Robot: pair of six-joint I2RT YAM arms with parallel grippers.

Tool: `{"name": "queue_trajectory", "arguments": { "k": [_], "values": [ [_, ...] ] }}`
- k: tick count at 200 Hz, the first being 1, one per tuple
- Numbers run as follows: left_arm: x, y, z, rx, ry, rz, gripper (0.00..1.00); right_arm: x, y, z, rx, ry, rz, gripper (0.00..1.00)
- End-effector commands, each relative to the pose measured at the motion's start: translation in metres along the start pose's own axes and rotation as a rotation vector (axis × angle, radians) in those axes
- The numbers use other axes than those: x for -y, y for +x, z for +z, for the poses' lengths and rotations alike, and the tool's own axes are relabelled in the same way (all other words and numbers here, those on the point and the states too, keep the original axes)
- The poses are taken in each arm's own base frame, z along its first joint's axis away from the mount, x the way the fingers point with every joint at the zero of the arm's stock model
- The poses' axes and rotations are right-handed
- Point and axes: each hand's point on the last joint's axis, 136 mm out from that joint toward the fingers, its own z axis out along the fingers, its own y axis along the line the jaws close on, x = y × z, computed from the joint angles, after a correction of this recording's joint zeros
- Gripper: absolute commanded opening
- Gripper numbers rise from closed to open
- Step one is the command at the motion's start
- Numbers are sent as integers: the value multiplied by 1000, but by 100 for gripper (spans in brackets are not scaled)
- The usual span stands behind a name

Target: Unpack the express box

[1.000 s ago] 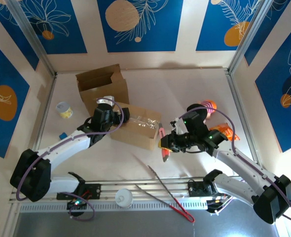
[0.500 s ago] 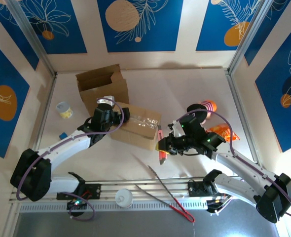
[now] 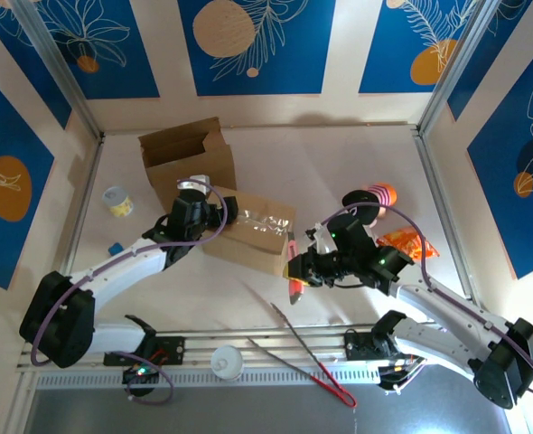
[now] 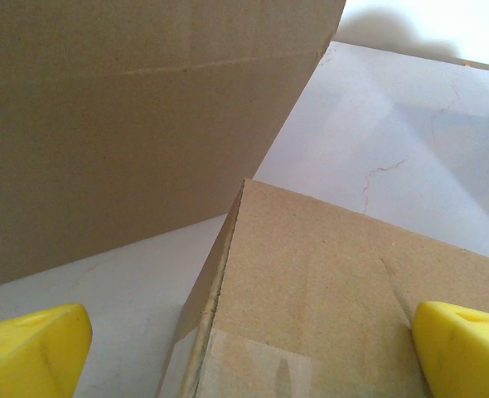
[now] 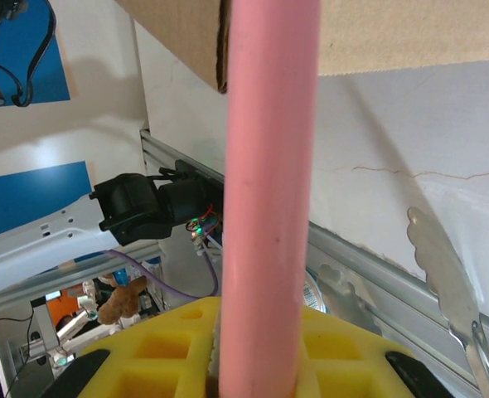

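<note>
The express box (image 3: 259,237) was seen lying on the worktop (image 3: 339,163) beside a taller open carton (image 3: 183,155), with the left hand (image 3: 214,211) at its left end, fingers (image 4: 29,348) spread wide. A pink box cutter was pinched in the right hand (image 3: 304,268), just off the box's right end.
</note>
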Motion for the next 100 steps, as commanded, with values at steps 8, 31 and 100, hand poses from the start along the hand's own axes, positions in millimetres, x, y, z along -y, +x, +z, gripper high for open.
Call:
{"name": "queue_trajectory", "arguments": {
  "k": [8, 31, 100],
  "values": [
    [-33, 70, 7, -205, -117, 33, 99, -27, 17, -5, -63, -125, -116, 0],
    [-33, 71, 8, -205, -117, 33, 99, -37, 21, -11, -70, -161, -168, 0],
    [-32, 69, 8, -205, -113, 32, 99, -36, 31, -23, -97, -127, -187, 0]
  ]
}}
